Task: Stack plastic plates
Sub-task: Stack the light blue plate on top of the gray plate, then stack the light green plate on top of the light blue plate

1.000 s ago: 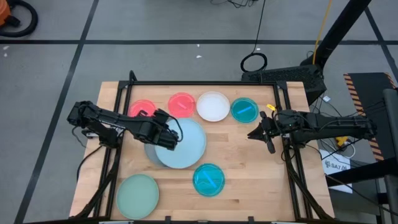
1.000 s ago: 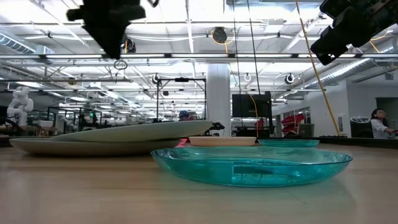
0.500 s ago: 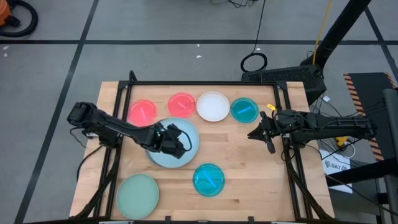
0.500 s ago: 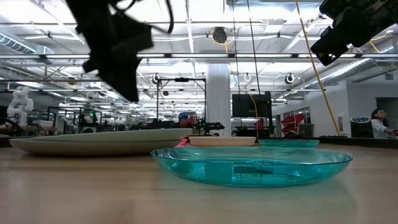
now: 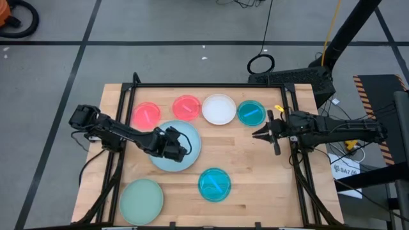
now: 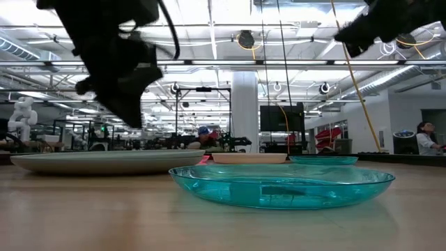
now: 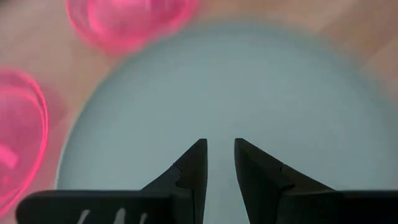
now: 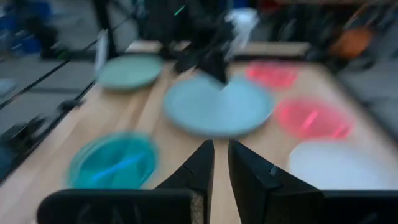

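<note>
Left gripper (image 5: 181,148) hangs over the blue plate (image 5: 192,137), near that plate's middle, its fingers (image 7: 193,171) nearly together with only a narrow gap and nothing between them. Blue plate lies flat on the table (image 5: 255,166), left of centre; in the low view only one broad plate rim (image 6: 104,162) shows there, and whether a grey plate lies beneath cannot be told. Right gripper (image 5: 263,133) hovers above bare wood at the table's right side, well apart from every plate, fingers (image 8: 200,168) close together and empty. Along the far edge stand four small plates in a row, each apart from its neighbour: pink plate (image 5: 146,114), second pink plate (image 5: 186,107), white plate (image 5: 219,109), teal plate (image 5: 251,113). Second pink plate sits just beside the blue plate's far rim. Second teal plate (image 5: 214,184) lies alone near the front edge, right of the blue plate and not touching it. Green plate (image 5: 141,199) lies at the front left corner, apart from the rest. No small plate rests on another.
</note>
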Motion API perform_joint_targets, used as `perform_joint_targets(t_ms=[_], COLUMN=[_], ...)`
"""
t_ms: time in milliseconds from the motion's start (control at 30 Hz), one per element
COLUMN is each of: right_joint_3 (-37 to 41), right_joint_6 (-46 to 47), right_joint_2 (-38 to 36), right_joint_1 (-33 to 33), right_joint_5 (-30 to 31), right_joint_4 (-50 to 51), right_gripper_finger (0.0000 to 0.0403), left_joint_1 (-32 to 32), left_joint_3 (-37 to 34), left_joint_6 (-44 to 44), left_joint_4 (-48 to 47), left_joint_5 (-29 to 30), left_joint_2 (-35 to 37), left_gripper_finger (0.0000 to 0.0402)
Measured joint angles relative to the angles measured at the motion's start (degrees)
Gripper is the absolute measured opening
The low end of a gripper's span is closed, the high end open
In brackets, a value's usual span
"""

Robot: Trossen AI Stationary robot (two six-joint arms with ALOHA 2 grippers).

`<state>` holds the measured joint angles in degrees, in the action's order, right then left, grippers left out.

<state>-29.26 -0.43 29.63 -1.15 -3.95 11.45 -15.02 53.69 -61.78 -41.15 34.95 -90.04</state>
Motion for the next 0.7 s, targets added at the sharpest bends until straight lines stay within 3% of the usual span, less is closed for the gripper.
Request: perform_joint_targets(t_ms=[100,200,333,467,700], right_joint_3=[0.0,0.0,-2.1,-4.4,-9.0], right_joint_6=[-3.9,-6.8,-6.5,-5.8,-5.4], right_joint_2=[0.0,0.0,0.6,3.1,14.1], right_joint_1=[0.0,-0.1,-0.1,-0.1,-0.1], right_joint_5=[4.2,5.5,5.4,5.4,5.4], right_joint_4=[-6.8,-12.6,-13.8,-14.1,-14.0], right_gripper_finger=[0.0043,0.0043,0.0043,0.0043,0.0043], left_joint_1=[-2.9,-7.0,-13.8,-20.7,-29.7], left_joint_3=[1.1,2.8,5.4,8.2,8.8], left_joint_6=[2.1,7.3,8.4,3.8,-1.6], left_joint_4=[5.6,8.3,5.1,-1.5,-12.8], left_joint_5=[6.9,7.6,2.6,-4.4,-11.0], left_joint_2=[0.0,0.0,0.0,0.0,0.0], left_gripper_finger=[0.0088,0.0088,0.0088,0.0088,0.0088])
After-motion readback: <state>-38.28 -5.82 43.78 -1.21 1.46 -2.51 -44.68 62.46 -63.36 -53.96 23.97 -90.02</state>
